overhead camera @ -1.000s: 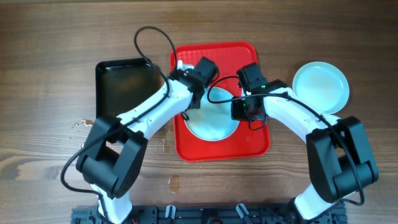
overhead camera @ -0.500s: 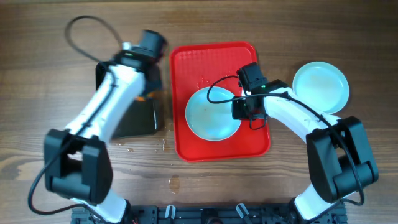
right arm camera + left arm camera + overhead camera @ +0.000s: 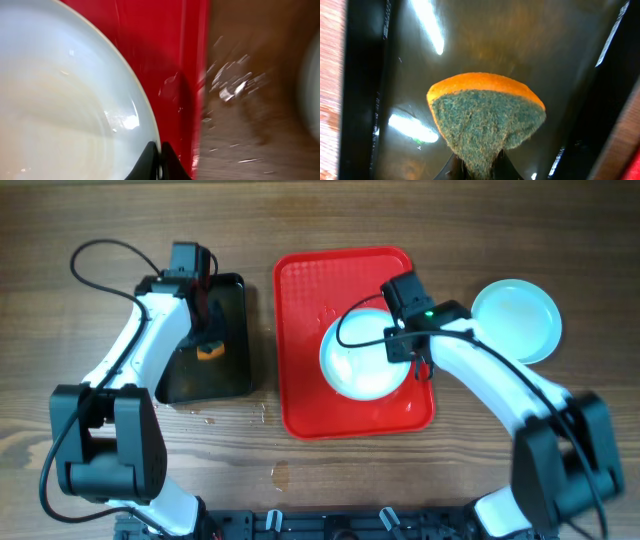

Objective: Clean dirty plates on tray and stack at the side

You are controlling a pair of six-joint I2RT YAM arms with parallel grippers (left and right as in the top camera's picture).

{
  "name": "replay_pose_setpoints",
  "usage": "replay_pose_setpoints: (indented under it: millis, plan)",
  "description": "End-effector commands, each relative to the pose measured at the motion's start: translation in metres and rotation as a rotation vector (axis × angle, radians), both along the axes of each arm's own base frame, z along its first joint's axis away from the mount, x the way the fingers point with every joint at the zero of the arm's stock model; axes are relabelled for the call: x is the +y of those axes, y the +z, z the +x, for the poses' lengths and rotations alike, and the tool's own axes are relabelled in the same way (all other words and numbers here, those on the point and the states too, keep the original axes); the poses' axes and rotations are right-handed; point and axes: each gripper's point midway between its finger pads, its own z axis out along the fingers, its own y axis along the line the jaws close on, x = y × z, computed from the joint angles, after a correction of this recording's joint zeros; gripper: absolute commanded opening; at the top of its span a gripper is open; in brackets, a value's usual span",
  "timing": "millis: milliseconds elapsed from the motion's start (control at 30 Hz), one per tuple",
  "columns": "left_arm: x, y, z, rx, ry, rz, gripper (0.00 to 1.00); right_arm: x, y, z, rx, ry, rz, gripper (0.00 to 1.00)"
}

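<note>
A pale plate (image 3: 362,358) is held over the red tray (image 3: 305,310), gripped at its right rim by my right gripper (image 3: 404,352). In the right wrist view the shut jaws (image 3: 160,159) pinch the plate's rim (image 3: 75,100), with the red tray (image 3: 170,45) beneath. A second pale plate (image 3: 516,320) lies on the wooden table right of the tray. My left gripper (image 3: 207,340) is shut on an orange-and-green sponge (image 3: 208,351) over the black tray (image 3: 228,360). In the left wrist view the sponge (image 3: 487,120) hangs from the jaws (image 3: 480,167) above the wet black tray (image 3: 485,35).
Water droplets lie on the table (image 3: 262,412) between the two trays and near the front. The arms' bases stand at the table's front edge. A cable loops above the left arm (image 3: 110,255).
My left arm swung from the red tray to the black tray with the sponge. My right gripper has lifted and shifted the plate to the right on the red tray.
</note>
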Motion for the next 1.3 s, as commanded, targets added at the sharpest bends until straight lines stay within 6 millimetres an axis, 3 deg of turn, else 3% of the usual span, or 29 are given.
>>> replay_pose_setpoints:
  millis: [0, 67, 133, 233, 333, 600, 800, 967, 1067, 1267]
  plan:
    - [0.000, -0.008, -0.009, 0.014, -0.017, -0.012, 0.14, -0.008, 0.091, 0.018, -0.302, 0.023, -0.172, 0.04]
    - [0.000, -0.009, -0.010, 0.016, -0.017, -0.012, 0.19, -0.009, 0.115, 0.015, -0.390, 0.019, -0.257, 0.04]
    - [0.000, -0.009, -0.009, 0.012, -0.017, -0.012, 0.31, -0.011, 0.132, 0.011, -0.459, 0.011, -0.368, 0.05]
    - [0.000, -0.009, -0.009, 0.012, -0.017, -0.011, 0.41, -0.005, 0.150, 0.005, -0.541, 0.017, -0.491, 0.04]
    - [0.000, -0.009, -0.009, 0.012, -0.017, -0.012, 0.43, 0.007, 0.160, -0.001, -0.591, 0.045, -0.544, 0.04]
    - [0.000, -0.009, -0.009, 0.013, -0.017, -0.012, 0.43, 0.017, 0.161, -0.004, -0.588, 0.103, -0.566, 0.04]
    - [0.000, -0.009, -0.009, 0.013, -0.016, -0.012, 0.49, 0.017, 0.161, -0.004, -0.588, 0.103, -0.566, 0.04]
    - [-0.001, -0.009, -0.009, 0.013, -0.013, -0.013, 0.62, 0.017, 0.161, -0.004, -0.587, 0.104, -0.567, 0.04]
    - [-0.001, -0.009, -0.009, 0.013, -0.013, -0.013, 1.00, 0.017, 0.161, -0.004, -0.588, 0.103, -0.566, 0.04]
    - [-0.001, -0.009, -0.009, 0.013, -0.013, -0.013, 1.00, 0.017, 0.159, -0.006, -0.586, 0.091, -0.549, 0.04]
